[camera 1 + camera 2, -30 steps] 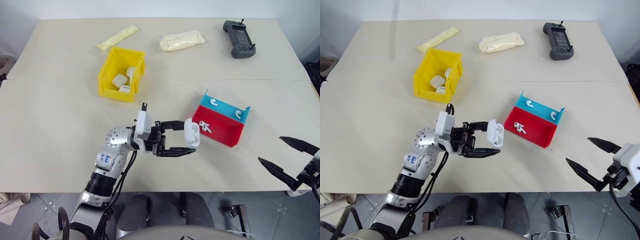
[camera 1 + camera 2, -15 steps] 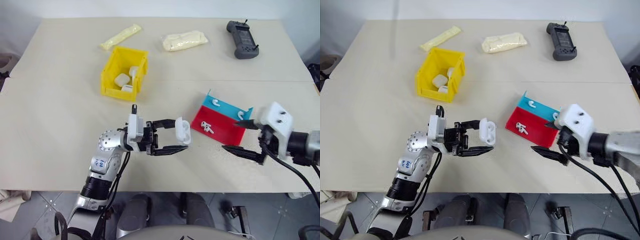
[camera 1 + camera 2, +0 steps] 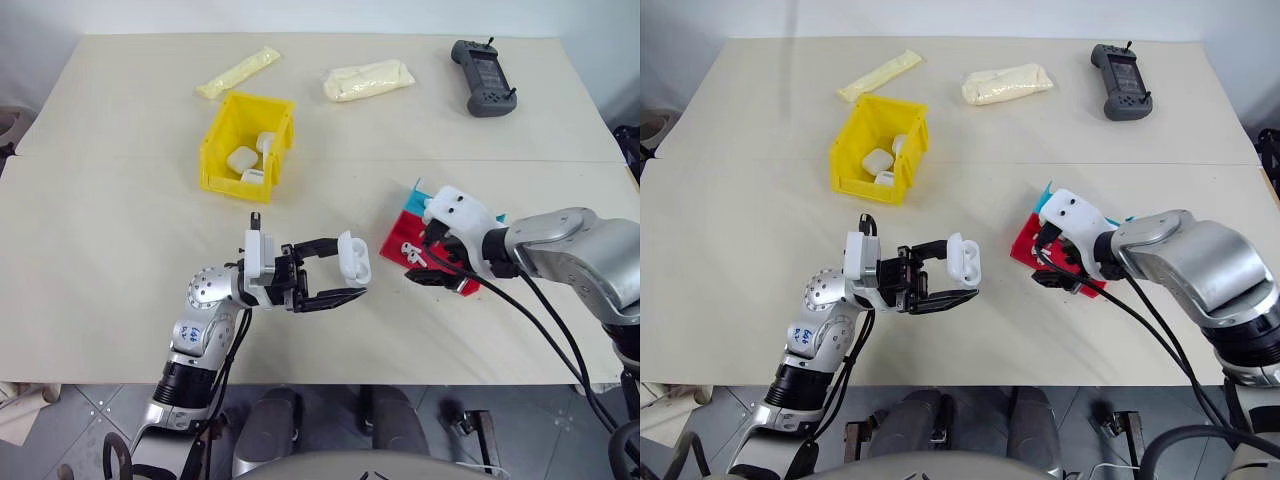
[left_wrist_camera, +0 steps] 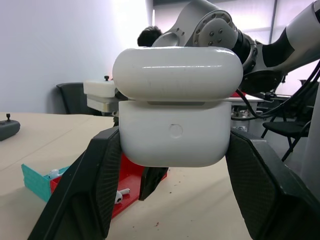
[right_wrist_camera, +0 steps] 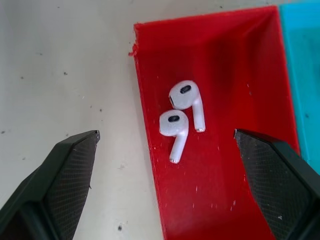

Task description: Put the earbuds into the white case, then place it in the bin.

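My left gripper [image 3: 355, 268] is shut on the white case [image 3: 354, 258] and holds it above the table, in front of the middle. In the left wrist view the case [image 4: 175, 115] sits between both fingers with its hinged back facing the camera. Two earbuds [image 5: 180, 112] lie side by side in the red part of the tray [image 3: 393, 241]. My right gripper [image 5: 166, 132] hangs open just above them, one finger on each side, tilted downward. The yellow bin [image 3: 215, 160] stands at the back left with three small white items inside.
The tray's blue section [image 3: 420, 190] lies behind the red one, partly covered by my right hand. Two pale yellow packets [image 3: 237, 72] [image 3: 366, 80] and a black controller [image 3: 483, 78] lie along the far edge. The table's front edge runs close below both grippers.
My right arm has swung in from the lower right, and its open gripper now hangs over the red tray. The left gripper with the case has drifted slightly left.
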